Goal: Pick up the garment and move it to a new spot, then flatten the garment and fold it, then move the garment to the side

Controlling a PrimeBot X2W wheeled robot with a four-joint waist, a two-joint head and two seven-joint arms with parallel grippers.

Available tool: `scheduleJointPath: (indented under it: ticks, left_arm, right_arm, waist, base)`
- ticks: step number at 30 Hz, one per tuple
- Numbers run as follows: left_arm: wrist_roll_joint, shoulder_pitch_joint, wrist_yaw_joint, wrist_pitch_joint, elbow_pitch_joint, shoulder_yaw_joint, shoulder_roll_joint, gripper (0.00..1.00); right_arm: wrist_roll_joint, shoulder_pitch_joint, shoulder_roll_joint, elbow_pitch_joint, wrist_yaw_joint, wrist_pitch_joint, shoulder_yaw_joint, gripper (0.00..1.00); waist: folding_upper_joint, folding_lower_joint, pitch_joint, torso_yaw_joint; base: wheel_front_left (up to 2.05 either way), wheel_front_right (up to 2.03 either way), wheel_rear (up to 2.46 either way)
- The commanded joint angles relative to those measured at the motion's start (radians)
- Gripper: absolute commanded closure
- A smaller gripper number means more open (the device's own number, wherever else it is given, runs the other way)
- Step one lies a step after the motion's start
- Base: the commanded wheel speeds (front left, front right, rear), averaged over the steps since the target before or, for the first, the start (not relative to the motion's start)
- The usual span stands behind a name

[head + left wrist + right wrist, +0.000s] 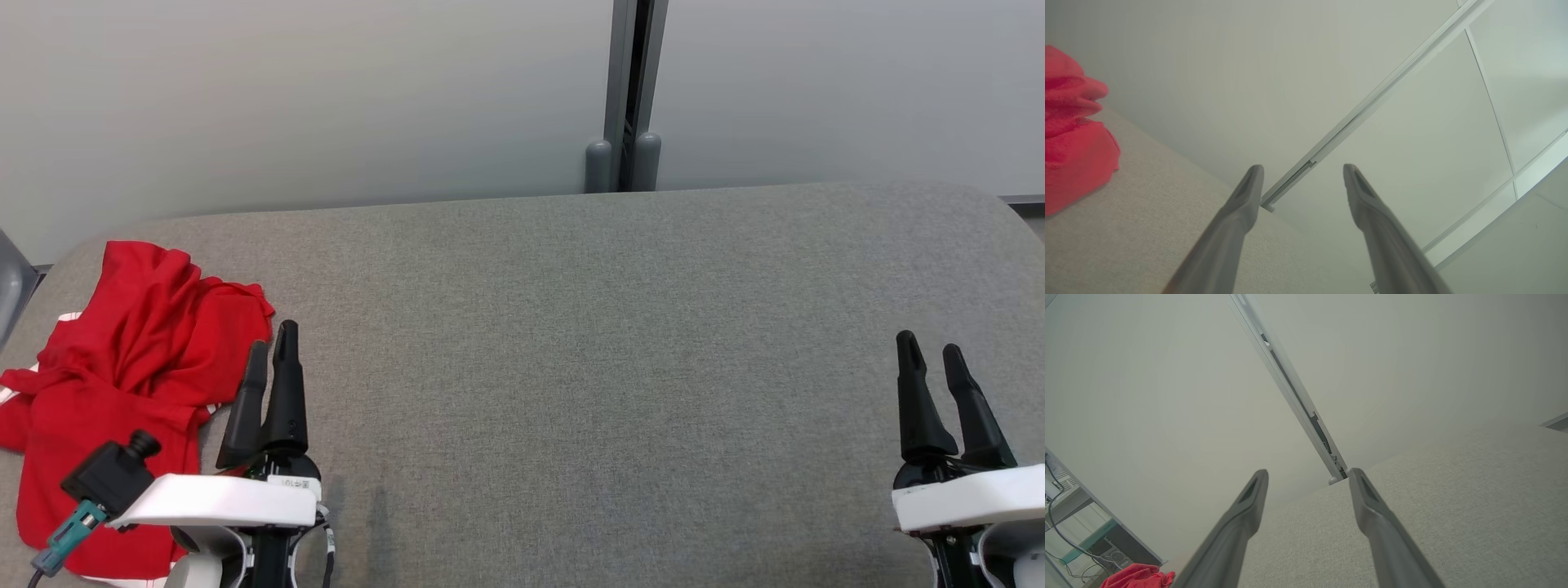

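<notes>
Head looks down; 2 wrist views, seemingly low, share the garment.

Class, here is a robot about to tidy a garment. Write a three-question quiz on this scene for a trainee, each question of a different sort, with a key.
1. Fill in: the left pincer and the right pincer are both ___, holding nothing.
2. The red garment lies nearest to: A. the left pincer; B. the right pincer; C. neither, it sits midway.
3. True or false: the garment is already folded flat.

Key: 1 open; 2 A; 3 false, it is crumpled.
</notes>
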Motion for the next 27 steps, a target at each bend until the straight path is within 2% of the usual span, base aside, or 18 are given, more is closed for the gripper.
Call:
scheduleJointPath:
  ticks: [1, 12, 20, 27]
  left_arm:
    - [0.029, -0.005, -0.003, -0.006, -0.020, 0.002, 0.005, 0.00]
    - [0.258, 0.023, 0.059, -0.026, -0.069, -0.067, 0.005, 0.00]
    - [0.419, 0.040, 0.125, -0.041, -0.064, -0.111, 0.006, 0.00]
    - [0.503, 0.050, 0.166, -0.053, -0.077, -0.129, 0.006, 0.00]
  right_arm:
    - [-0.027, -0.025, -0.007, -0.007, 0.001, -0.012, 0.005, 0.00]
    - [-0.184, -0.051, -0.020, 0.017, 0.001, -0.041, 0.068, 0.00]
    - [-0.278, -0.066, -0.014, 0.053, 0.002, -0.061, 0.087, 0.00]
    - [-0.342, -0.080, -0.005, 0.094, 0.002, -0.077, 0.101, 0.00]
  waist:
    - [0.0000, 0.0000, 0.000, 0.000]
    - [0.0000, 0.0000, 0.004, -0.002]
    - [0.0000, 0.0000, 0.006, -0.002]
    - [0.0000, 0.0000, 0.007, -0.004]
  base:
    - [0.00, 0.00, 0.00]
    - [0.00, 0.00, 0.00]
    - [0.00, 0.00, 0.00]
    - [0.00, 0.00, 0.00]
